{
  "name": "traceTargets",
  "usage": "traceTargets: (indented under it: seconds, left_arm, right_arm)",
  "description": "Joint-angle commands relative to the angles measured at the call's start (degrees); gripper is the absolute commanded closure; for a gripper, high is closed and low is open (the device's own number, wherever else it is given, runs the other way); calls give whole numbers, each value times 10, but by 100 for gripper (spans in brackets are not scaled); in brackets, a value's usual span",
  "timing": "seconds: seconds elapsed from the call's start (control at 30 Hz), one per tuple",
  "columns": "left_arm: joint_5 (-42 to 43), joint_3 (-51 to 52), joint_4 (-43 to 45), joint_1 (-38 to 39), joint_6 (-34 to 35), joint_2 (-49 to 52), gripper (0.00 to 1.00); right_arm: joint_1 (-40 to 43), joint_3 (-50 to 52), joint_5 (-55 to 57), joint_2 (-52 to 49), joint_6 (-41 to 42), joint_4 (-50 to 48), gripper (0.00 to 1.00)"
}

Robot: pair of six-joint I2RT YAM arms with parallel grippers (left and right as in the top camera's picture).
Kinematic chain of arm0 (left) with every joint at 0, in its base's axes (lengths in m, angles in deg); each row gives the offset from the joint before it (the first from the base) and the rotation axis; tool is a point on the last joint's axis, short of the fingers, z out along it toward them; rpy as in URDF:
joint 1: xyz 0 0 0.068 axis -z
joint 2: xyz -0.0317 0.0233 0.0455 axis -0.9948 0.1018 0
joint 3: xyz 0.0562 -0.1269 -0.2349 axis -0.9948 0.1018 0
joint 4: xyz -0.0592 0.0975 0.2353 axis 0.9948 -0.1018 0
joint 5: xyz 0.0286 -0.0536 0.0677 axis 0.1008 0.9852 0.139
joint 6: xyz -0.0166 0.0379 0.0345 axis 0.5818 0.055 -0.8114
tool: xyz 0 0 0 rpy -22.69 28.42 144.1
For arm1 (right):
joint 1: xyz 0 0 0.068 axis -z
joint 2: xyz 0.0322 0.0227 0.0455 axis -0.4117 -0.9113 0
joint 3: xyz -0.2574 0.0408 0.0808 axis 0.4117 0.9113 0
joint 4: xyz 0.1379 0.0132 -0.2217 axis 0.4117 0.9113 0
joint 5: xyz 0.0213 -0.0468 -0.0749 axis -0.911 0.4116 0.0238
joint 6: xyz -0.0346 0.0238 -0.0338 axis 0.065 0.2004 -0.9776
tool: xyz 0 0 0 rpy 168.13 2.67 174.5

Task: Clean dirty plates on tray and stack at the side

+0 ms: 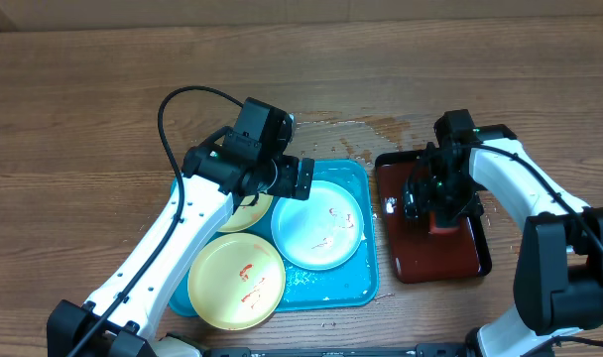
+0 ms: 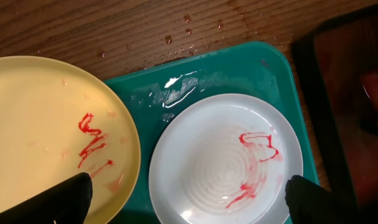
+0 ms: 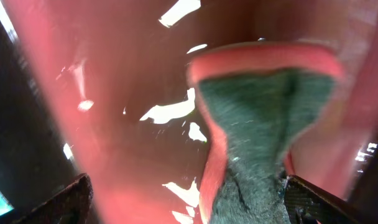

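Note:
The turquoise tray (image 1: 353,175) holds three plates. A mint-white plate (image 1: 318,225) with red smears lies at its right. A yellow-green plate (image 1: 237,283) with red smears lies at the front left. Another yellow-green plate (image 1: 250,211) is partly hidden under my left arm. My left gripper (image 1: 300,178) is open and empty above the tray's back edge. In the left wrist view its fingers (image 2: 186,199) straddle the white plate (image 2: 226,162), with the yellow plate (image 2: 46,124) at the left. My right gripper (image 1: 435,203) is open over the dark red tray.
The dark red-brown tray (image 1: 421,263) stands right of the turquoise one; its wet floor (image 3: 114,93) fills the right wrist view. A red sponge with a green scouring face (image 3: 263,118) lies between my right fingers (image 3: 186,202), nearer the right one. Water drops wet the table (image 1: 376,127) behind the trays.

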Motion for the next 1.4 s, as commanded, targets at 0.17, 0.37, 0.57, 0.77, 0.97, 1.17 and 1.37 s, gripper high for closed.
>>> traceTargets:
  seconds: [0.17, 0.37, 0.57, 0.77, 0.97, 1.17, 1.37]
  left_arm:
    - [2, -12, 1, 3, -11, 2, 0]
    - [2, -12, 6, 3, -11, 2, 0]
    - [2, -12, 2, 3, -11, 2, 0]
    - [2, -12, 1, 3, -11, 2, 0]
    - [2, -12, 0, 3, -11, 2, 0]
    - [2, -12, 0, 3, -11, 2, 0]
    - [2, -12, 0, 3, -11, 2, 0]
  right_arm:
    - [12, 5, -15, 8, 34, -7, 0]
    - [12, 2, -111, 8, 34, 8, 0]
    - [14, 2, -58, 8, 33, -21, 0]
    - [14, 2, -41, 8, 33, -52, 0]
    - [14, -26, -40, 8, 29, -14, 5]
    - [14, -78, -30, 8, 29, 19, 1]
    - [14, -79, -24, 1, 29, 3, 9]
